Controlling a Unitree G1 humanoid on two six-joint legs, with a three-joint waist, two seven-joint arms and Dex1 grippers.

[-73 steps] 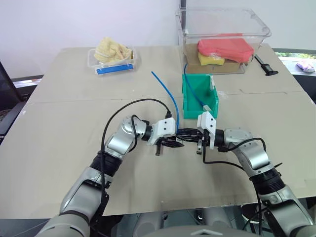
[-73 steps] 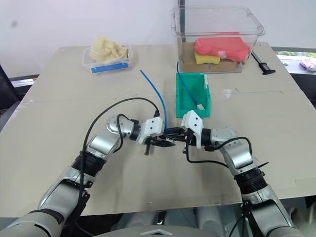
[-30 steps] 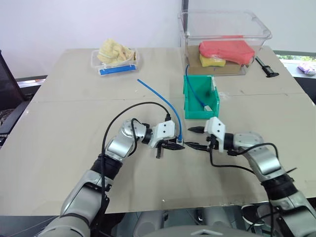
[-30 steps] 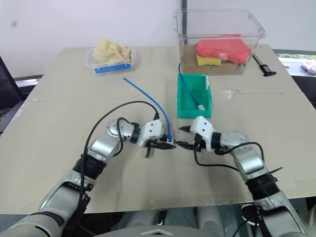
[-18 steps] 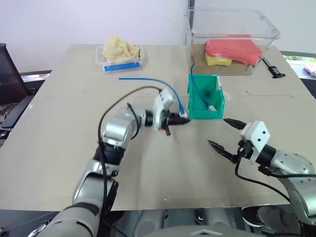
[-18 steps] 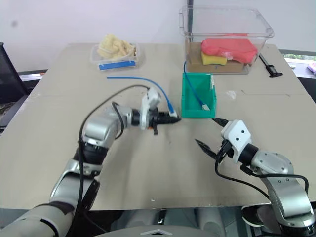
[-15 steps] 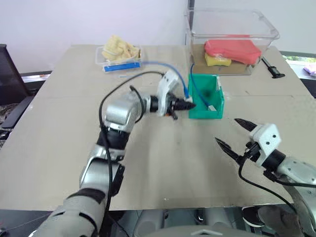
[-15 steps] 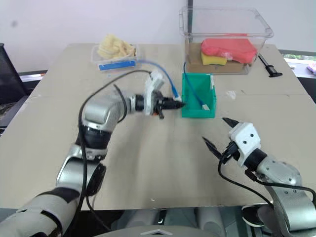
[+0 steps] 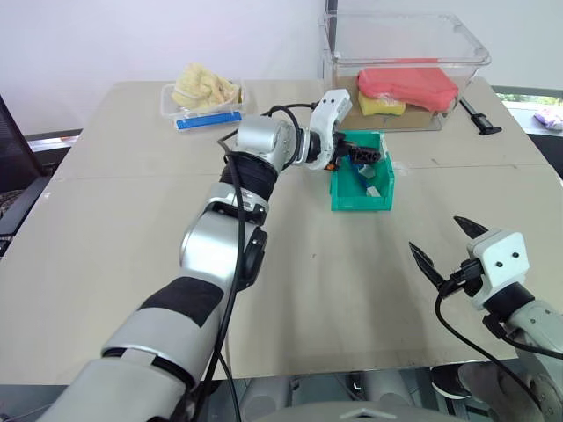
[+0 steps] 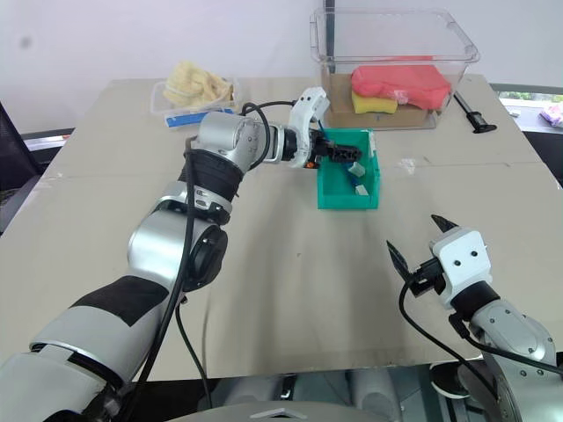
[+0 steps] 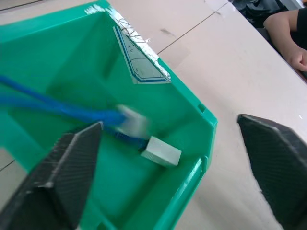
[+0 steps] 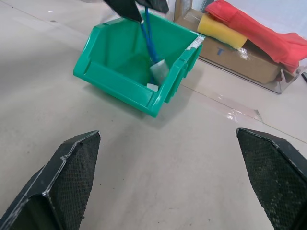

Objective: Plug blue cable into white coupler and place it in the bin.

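Note:
The green bin [image 9: 361, 204] stands right of the table's middle. My left gripper [image 9: 356, 155] hangs over its open top with its fingers [image 11: 72, 163] spread wide and nothing between them. Inside the bin the blue cable [image 11: 57, 108] shows as a blurred streak with a pale end, free of the fingers. A small white coupler [image 11: 160, 152] lies on the bin's floor beside that end. The cable [image 12: 149, 36] drops from under the left fingers into the bin [image 12: 129, 64]. My right gripper [image 9: 438, 237] is open and empty, low near the table's front right.
Behind the bin a large clear tub [image 9: 405, 44] holds red and yellow items. A small clear tray [image 9: 202, 92] with a blue label sits at the back left. A black tool [image 9: 475, 116] lies right of the tub. A person's hand [image 11: 297, 52] rests beyond the table.
My left gripper carried the blue cable from the table's middle up and over the bin, then opened and let it go. My right gripper drew back toward the front right, open.

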